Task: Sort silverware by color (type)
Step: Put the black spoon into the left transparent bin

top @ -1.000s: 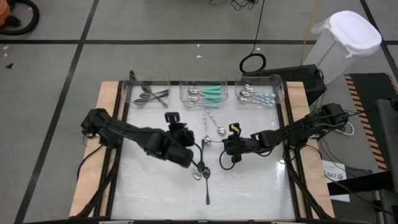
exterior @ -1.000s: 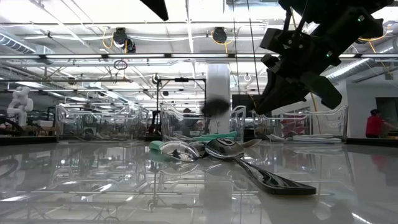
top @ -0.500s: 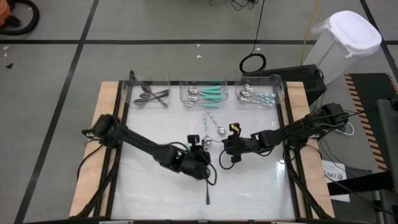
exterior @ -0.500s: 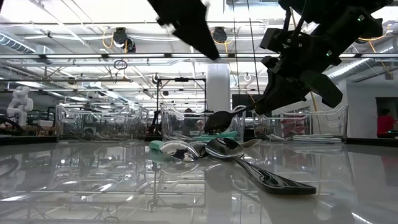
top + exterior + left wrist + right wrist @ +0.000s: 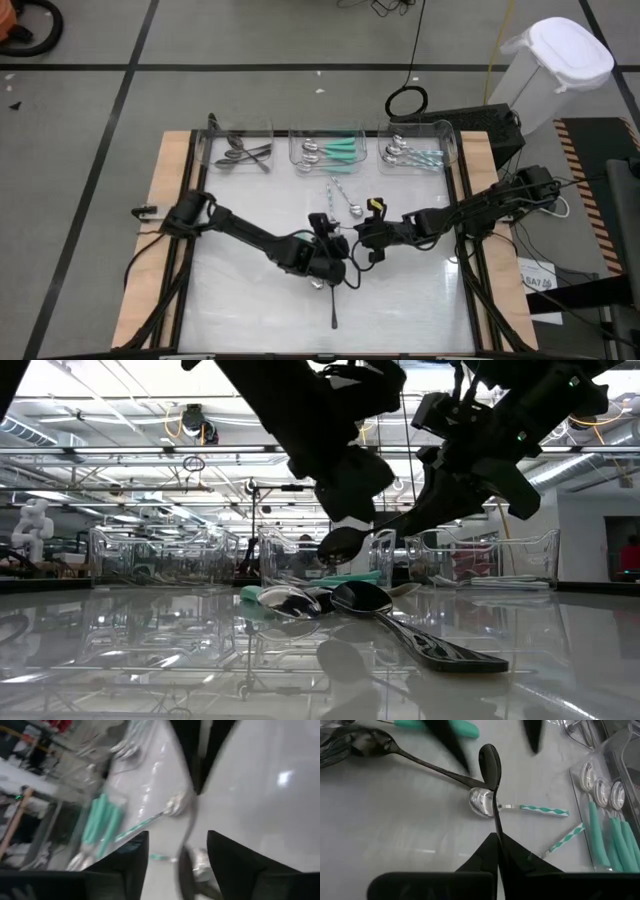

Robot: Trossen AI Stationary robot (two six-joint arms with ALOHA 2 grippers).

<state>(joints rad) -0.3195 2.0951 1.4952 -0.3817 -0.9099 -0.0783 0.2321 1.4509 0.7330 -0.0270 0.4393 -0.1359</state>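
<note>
The right hand (image 5: 496, 851), mid-frame in the overhead view, is pinched tight on the handle of a black spoon (image 5: 490, 767), bowl held up off the desk (image 5: 400, 310). The left hand (image 5: 335, 262) has its fingers about half open, reaching in from the lower left towards that bowl; it looks like a hand-over. To do it well, I'd say the left should close squarely on the spoon before the right lets go.

Underneath lie another black spoon (image 5: 333, 305) and striped-handled ones (image 5: 345, 198), easy to knock. Along the top edge stand three clear bins (image 5: 328, 150): dark spoons at left, teal middle, pale blue right.
</note>
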